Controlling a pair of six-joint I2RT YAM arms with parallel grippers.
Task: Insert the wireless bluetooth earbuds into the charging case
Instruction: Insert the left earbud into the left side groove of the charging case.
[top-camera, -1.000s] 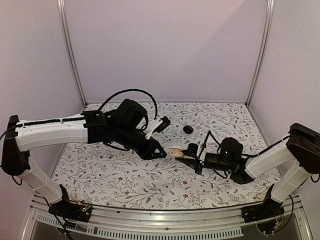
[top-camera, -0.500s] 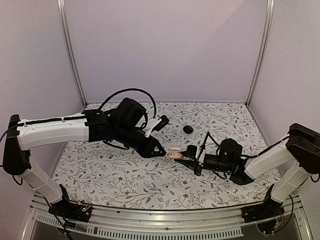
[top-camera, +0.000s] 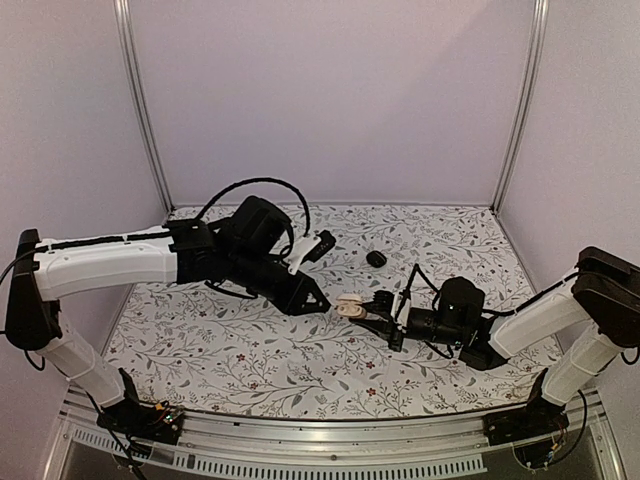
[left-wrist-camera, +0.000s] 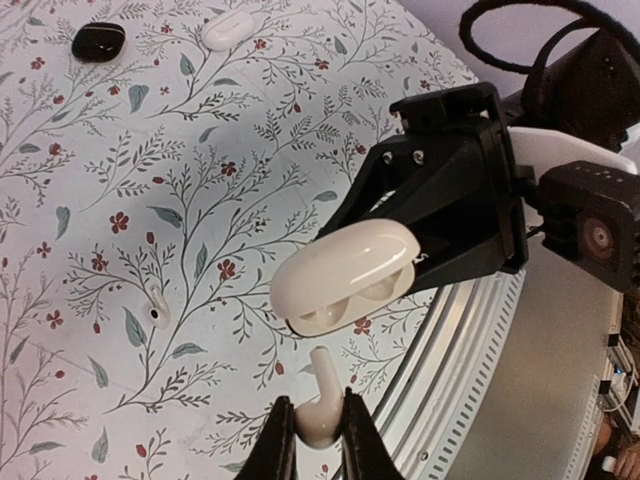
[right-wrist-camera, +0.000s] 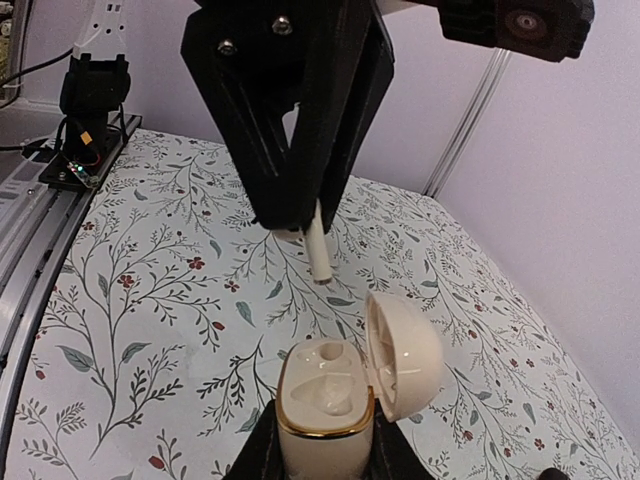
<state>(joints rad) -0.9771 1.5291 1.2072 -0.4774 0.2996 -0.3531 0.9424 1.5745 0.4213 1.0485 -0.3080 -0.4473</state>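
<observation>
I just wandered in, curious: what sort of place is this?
Likely a robot test booth: plain walls on metal posts, a flower-patterned table, the right gripper holding an open charging case, the left gripper a white earbud.

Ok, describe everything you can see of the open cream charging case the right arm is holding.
The charging case is a glossy cream pebble, plastic by the look, with a gold rim on its base. Its hinged lid stands open to one side, showing two moulded wells, both empty. The right gripper clamps its lower body. Nothing else touches it; a white earbud in the left gripper hangs just clear.
</observation>
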